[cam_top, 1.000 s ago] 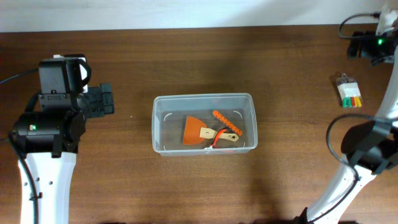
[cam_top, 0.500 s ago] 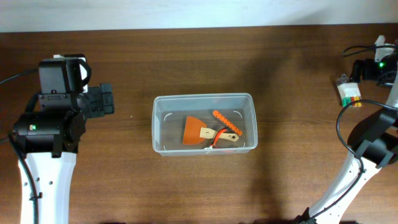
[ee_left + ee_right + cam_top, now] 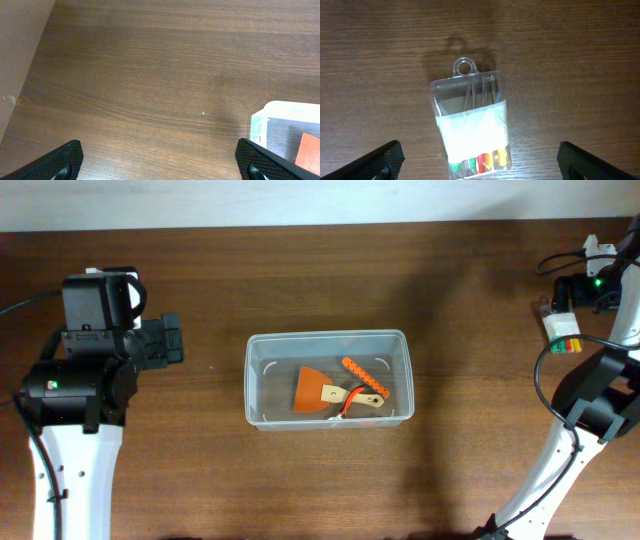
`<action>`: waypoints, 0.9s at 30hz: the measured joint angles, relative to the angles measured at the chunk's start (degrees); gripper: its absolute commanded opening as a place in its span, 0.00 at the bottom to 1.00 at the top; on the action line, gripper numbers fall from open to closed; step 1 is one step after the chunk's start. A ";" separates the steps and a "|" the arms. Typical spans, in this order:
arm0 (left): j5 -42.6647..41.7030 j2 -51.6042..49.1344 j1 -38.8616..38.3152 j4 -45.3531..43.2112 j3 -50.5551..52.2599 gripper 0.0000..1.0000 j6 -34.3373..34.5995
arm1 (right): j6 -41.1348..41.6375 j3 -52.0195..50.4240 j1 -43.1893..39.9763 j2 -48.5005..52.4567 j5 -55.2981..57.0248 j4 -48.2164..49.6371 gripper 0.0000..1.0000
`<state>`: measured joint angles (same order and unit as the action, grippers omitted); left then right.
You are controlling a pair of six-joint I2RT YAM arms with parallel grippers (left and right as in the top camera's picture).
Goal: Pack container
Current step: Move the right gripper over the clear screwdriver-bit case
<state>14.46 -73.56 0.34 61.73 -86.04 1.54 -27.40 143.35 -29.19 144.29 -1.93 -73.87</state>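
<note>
The right pincer [image 3: 477, 161] gapes above a small clear plastic packet [image 3: 472, 125], right of the clear rectangular container [image 3: 325, 334]. The left pincer [image 3: 160, 161] gapes too.

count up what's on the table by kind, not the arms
clear container: 1
orange scraper: 1
orange holed strip: 1
small clear case of coloured-handled tools: 1
red curved item: 1
total: 5 that can be made out
</note>
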 measured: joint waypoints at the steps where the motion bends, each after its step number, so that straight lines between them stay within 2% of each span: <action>1: 0.00 0.00 0.00 0.00 0.00 0.99 0.00 | -0.07 0.00 0.00 0.35 0.24 0.09 0.99; 11: 0.00 0.00 0.00 0.00 -0.02 0.99 0.00 | -0.09 -0.02 0.04 4.50 0.59 -0.85 0.99; 27: 0.00 0.00 -0.02 0.00 0.00 0.99 -0.02 | 0.33 -4.66 0.04 4.83 1.51 0.48 0.99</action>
<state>14.46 -73.56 0.32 61.73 -86.04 1.52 -27.07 138.69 -29.15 149.12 -0.43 -73.38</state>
